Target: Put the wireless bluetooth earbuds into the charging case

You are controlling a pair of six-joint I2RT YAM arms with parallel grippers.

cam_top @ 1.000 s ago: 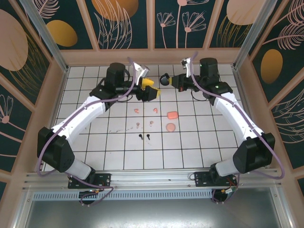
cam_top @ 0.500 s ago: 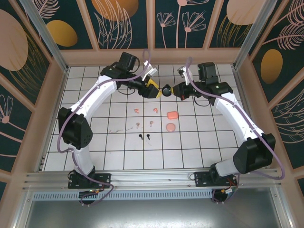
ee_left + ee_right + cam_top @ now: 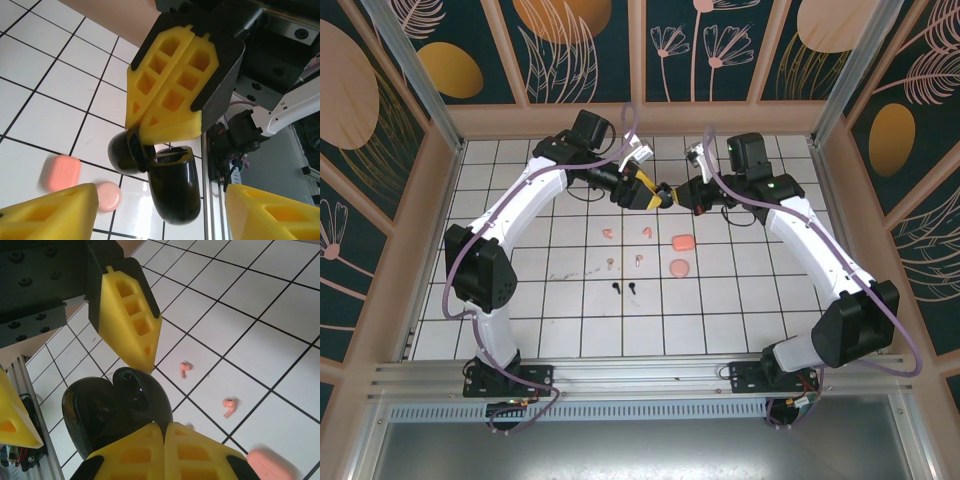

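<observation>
Jaws of right gripper [image 3: 164, 426] pinched on open black charging case [image 3: 174, 192], body lengthwise down-frame, lid swung left, left gripper [image 3: 657, 194] jaws wide astride it, coral earbuds [image 3: 184, 369] on tabletop [image 3: 280, 355] centre-right, stems pointing down-frame
</observation>
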